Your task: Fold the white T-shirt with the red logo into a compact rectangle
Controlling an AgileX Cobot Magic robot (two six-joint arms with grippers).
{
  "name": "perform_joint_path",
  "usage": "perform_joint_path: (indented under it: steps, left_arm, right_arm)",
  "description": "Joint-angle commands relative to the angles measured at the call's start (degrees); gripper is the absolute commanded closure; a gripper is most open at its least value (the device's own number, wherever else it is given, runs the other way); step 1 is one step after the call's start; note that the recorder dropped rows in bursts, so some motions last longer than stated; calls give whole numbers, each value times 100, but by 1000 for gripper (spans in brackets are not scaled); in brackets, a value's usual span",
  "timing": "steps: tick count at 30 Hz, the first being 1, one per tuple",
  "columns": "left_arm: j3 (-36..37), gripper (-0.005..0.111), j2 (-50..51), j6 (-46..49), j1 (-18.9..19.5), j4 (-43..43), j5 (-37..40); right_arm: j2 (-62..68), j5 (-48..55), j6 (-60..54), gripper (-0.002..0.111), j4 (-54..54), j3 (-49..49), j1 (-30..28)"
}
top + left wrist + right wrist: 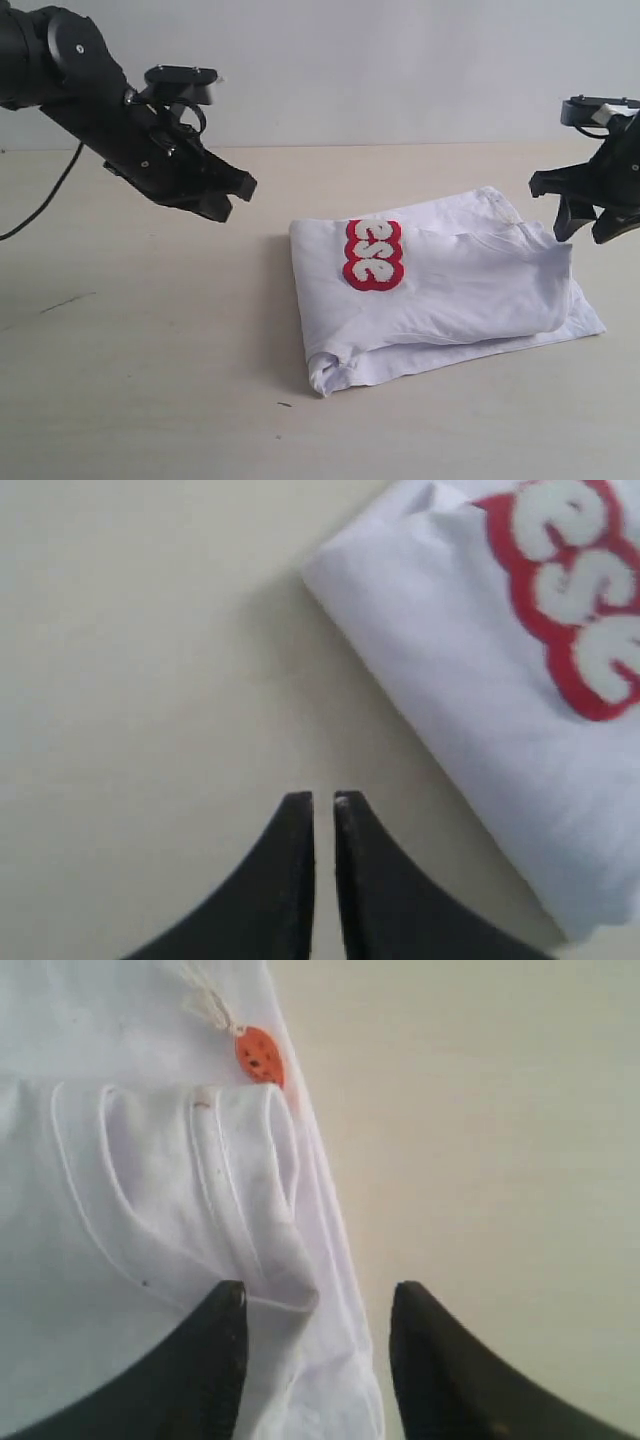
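The white T-shirt [440, 290] lies folded into a rough rectangle on the table, its red logo [373, 254] showing on the upper layer near the left fold. My left gripper [238, 190] hovers above the table to the left of the shirt, jaws nearly together with nothing between them; in the left wrist view [323, 800] the shirt's edge [460, 670] and red logo [575, 600] lie off to one side. My right gripper [583, 228] hangs open just above the shirt's right edge. In the right wrist view [315, 1295] the folded hem [250, 1210] and orange tag [260, 1055] lie below the spread fingers.
The pale table [150, 380] stretches to the left and in front of the shirt. A dark cable [40, 205] hangs from the left arm at the far left. A white wall [380, 70] stands behind the table.
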Motion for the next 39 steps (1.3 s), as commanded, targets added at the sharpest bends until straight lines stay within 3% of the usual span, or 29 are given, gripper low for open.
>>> perform_joint_path:
  steps: [1, 5, 8, 12, 15, 19, 24, 27, 34, 39]
  left_arm:
    - [52, 96, 40, 1603, -257, -1409, -86]
    - [28, 96, 315, 2143, -440, -2055, -407]
    - [-113, 96, 663, 2489, -614, -2230, -552]
    - [-441, 96, 1180, 2542, -796, -2311, -615]
    - [-626, 96, 1555, 2542, -837, -2281, -179]
    - [-672, 96, 1964, 2388, -859, -1597, 283]
    - [-672, 96, 2105, 490, -732, 627, 212]
    - [-672, 96, 2037, -163, -553, 1440, 295]
    - [-672, 96, 1548, -379, -109, 1444, 313]
    - [-511, 96, 1275, -391, -123, 1385, 200]
  right_arm:
    - [-112, 491, -66, 80, 199, -128, -21]
    - [-151, 604, -1183, 108, 1119, -128, 44]
    - [-136, 617, -1869, 108, 1756, -117, 321]
    - [66, 605, -1717, 108, 1205, -117, 802]
    - [140, 444, -1362, 108, 928, -117, 942]
    - [86, 356, -1375, 108, 1070, -130, 942]
    - [0, 350, -1387, 108, 1070, -130, 942]
    - [-6, 342, -1387, 108, 1113, -130, 942]
    - [-6, 375, -1544, 108, 1477, -130, 977]
    - [-34, 352, -1556, 108, 1564, -130, 977]
